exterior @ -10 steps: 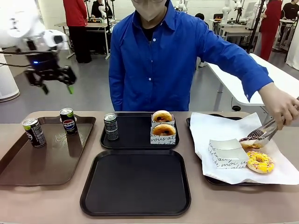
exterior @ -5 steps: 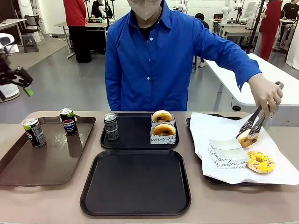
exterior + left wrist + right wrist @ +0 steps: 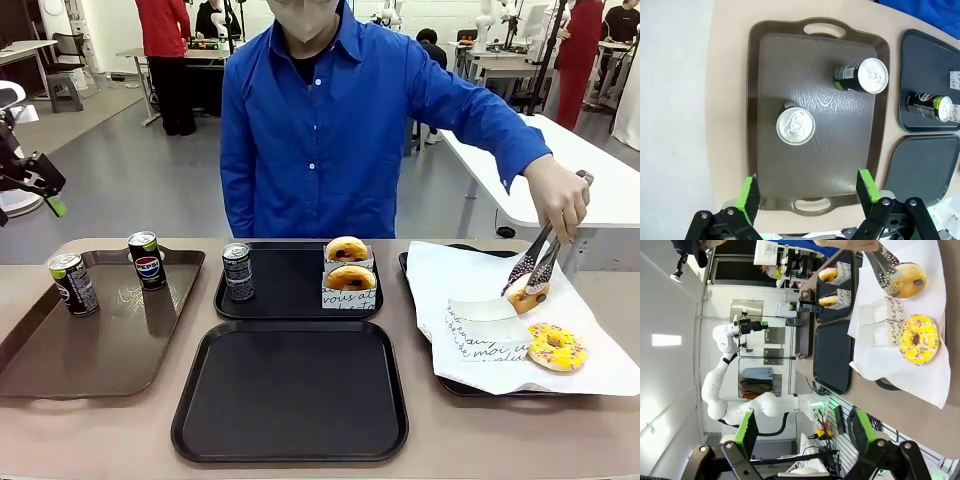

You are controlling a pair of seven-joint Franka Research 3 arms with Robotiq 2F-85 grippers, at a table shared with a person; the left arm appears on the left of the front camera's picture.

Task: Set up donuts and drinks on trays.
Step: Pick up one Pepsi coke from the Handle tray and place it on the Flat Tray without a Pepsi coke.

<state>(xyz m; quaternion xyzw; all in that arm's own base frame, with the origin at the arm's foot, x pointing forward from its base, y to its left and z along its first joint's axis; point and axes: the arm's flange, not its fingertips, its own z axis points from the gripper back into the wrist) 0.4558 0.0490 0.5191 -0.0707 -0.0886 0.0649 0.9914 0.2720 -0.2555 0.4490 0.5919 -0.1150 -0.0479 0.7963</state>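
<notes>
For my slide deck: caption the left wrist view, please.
Open left gripper hovers above the brown tray holding two upright drink cans.

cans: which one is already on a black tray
The can at the left end of the far black tray, beside the two sleeved donuts. The green-rimmed can and the blue-logo can stand on the brown tray.

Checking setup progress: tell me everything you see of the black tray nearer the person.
The far black tray is matte plastic, rectangular, with rounded corners and a raised rim. It lies flat on the table, beyond the near black tray. An upright drink can stands on its left; two sleeved donuts on its right.
</notes>
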